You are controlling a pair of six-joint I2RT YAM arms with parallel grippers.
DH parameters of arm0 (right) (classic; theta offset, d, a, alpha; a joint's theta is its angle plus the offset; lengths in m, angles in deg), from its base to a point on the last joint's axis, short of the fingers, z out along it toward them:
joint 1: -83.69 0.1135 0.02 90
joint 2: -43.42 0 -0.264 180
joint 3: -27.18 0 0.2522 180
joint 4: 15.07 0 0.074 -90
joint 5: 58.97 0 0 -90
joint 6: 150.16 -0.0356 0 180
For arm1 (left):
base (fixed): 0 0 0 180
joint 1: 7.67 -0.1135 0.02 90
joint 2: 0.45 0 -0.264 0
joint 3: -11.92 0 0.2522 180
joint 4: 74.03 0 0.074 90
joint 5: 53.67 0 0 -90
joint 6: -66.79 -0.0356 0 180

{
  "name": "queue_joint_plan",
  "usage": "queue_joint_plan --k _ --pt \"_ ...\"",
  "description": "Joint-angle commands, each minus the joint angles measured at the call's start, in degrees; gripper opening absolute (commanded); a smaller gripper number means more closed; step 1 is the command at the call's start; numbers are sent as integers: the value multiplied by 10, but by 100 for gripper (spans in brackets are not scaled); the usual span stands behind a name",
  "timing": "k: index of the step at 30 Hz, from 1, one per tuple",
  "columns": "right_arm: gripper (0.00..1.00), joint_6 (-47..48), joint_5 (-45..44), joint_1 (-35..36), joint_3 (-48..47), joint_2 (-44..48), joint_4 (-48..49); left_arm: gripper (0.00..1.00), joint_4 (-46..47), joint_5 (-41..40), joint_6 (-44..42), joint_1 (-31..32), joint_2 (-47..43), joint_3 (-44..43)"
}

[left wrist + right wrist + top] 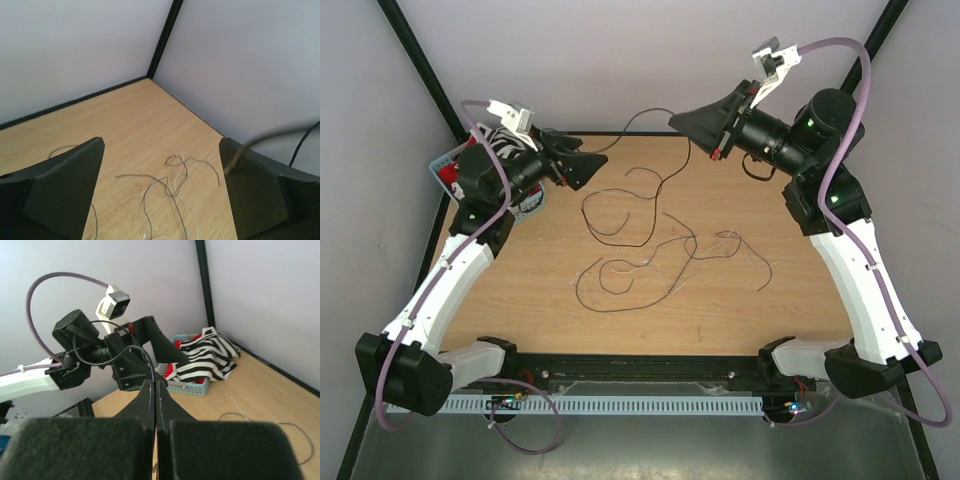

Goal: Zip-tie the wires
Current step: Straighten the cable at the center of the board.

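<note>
The wires (650,245) lie as a loose tangle of thin dark and pale strands across the middle of the wooden table. They also show in the left wrist view (172,180). My left gripper (582,165) hangs at the back left, tilted towards the tangle. Its jaws are wide open and empty (162,190), and a blurred brown strand crosses its right finger (250,195). My right gripper (685,120) is raised at the back centre. It is shut (155,385) on one thin dark wire (135,351), which arcs up and away to the left.
A pale blue basket (445,165) holding a black-and-white striped cloth (210,352) stands at the back left corner, behind the left arm. Pale walls and black frame posts (162,37) close in the table's sides and back.
</note>
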Motion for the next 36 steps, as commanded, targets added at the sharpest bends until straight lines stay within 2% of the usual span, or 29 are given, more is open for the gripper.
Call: queue_joint_plan --k 1,6,9,11,15,19,22,29,33,36 --pt "0 -42 54 2 36 19 40 99 103 -39 2 21 -11 2" --pt "0 -37 50 2 59 31 40 94 151 -29 5 29 -11 3" --pt "0 -32 33 2 68 35 41 86 158 -19 3 31 -17 9" --pt "0 -32 26 2 72 38 41 75 159 -18 -2 31 -25 16" --pt "0 -32 4 2 75 42 41 38 158 -27 -8 31 -36 36" --pt "0 -32 -42 1 79 42 40 14 153 -7 -10 30 -36 49" --pt "0 -28 -67 -2 75 32 31 0 107 29 -6 22 -29 46" --pt "0 58 -114 -9 87 -5 -10 0 -134 128 -38 -4 -1 -12" --pt "0 91 -38 -9 129 -33 1 0 -235 159 -48 -3 9 -57" --pt "2 80 27 -9 174 -47 49 0 -271 176 -8 -3 17 -103"
